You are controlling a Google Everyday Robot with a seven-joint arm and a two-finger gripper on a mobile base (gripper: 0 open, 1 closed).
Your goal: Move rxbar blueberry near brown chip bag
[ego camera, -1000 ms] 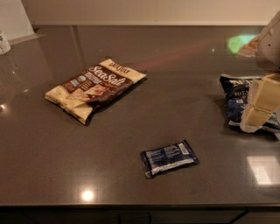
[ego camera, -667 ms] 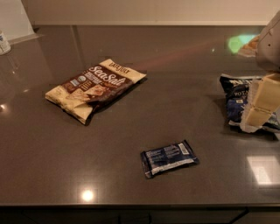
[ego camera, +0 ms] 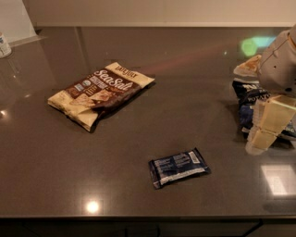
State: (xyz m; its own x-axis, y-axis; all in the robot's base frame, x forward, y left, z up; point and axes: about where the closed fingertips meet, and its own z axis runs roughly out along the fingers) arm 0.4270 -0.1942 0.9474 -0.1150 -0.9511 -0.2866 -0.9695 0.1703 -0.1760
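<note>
A dark grey, glossy countertop (ego camera: 194, 106) fills nearly the whole view; it mirrors ceiling lights as bright spots near the front edge and carries a green glare patch (ego camera: 252, 45) toward the back right; its front edge drops into darkness along the bottom. Behind it runs a pale wall (ego camera: 162, 11), with a white panel (ego camera: 16, 18) leaning at the back left.

The brown chip bag (ego camera: 99, 92) lies flat on the left half, turned diagonally, its "Sea Salt" script readable and its cream ends pointing back right and front left.

The robot's grey arm is cut off by the right edge; its gripper (ego camera: 259, 139), cream-coloured, hangs low over the right side of the counter, partly out of frame; I cannot tell how far it is open, nor whether it has hold of anything.

A dark blue chip bag (ego camera: 252, 95) lies under and behind the gripper, largely hidden by it; its lettering is hard to make out.

The rxbar blueberry (ego camera: 179, 167) rests flat near the front middle, well apart from the brown chip bag and apart from the gripper.

A small container (ego camera: 3, 45) is cut off at the left edge.
</note>
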